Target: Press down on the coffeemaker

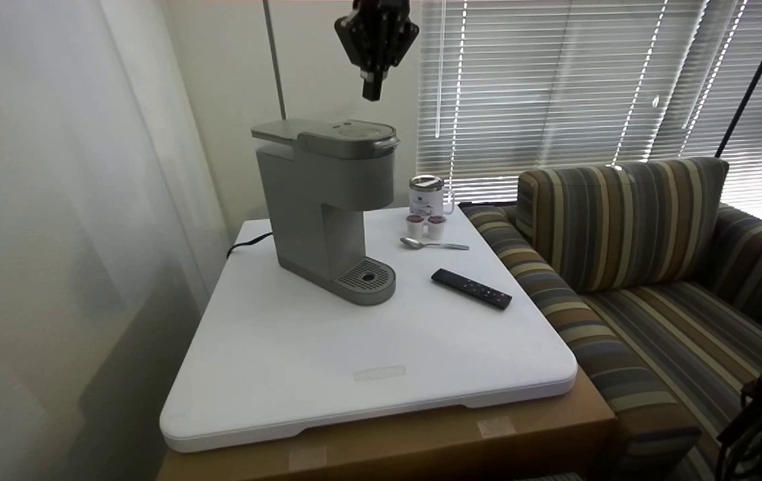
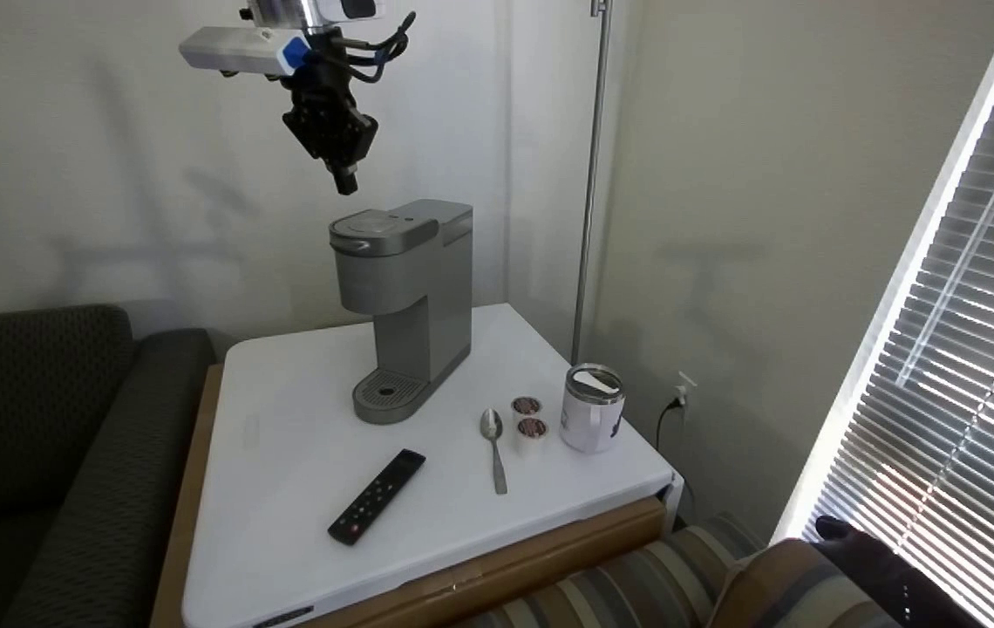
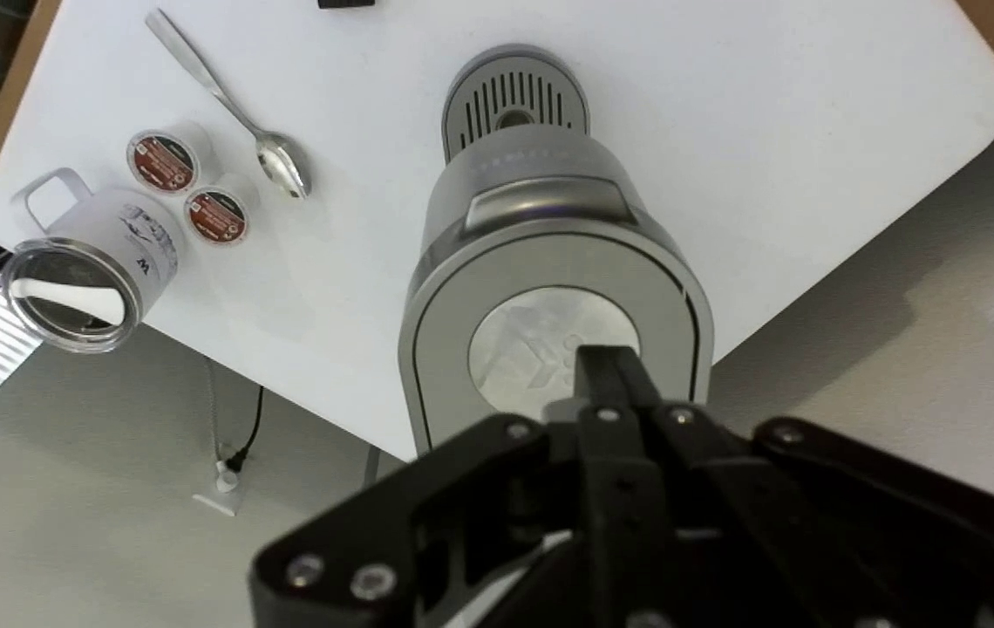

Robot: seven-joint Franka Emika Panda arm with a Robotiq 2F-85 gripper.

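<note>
The coffeemaker is a tall grey boxy machine with an overhanging head and a round slotted drip base. It stands upright on the white table in both exterior views [image 1: 317, 200] [image 2: 449, 288]. In the wrist view its top lid [image 3: 462, 349] lies below the fingers, with a round pale disc in it. The lid looks closed. My gripper shows in both exterior views [image 1: 372, 90] [image 2: 346, 183], pointing down above the coffeemaker's head with a gap between them. In the wrist view my gripper [image 3: 609, 362] has its fingertips together with nothing between them. The fingers hide part of the lid.
The white table [image 1: 327, 374] also holds a black remote [image 1: 471, 288], a spoon [image 2: 494, 449], two small pods [image 3: 187, 187] and a lidded mug [image 2: 593, 414]. A striped armchair [image 1: 621, 227] stands beside it. A metal pole [image 2: 593, 174] rises behind the table.
</note>
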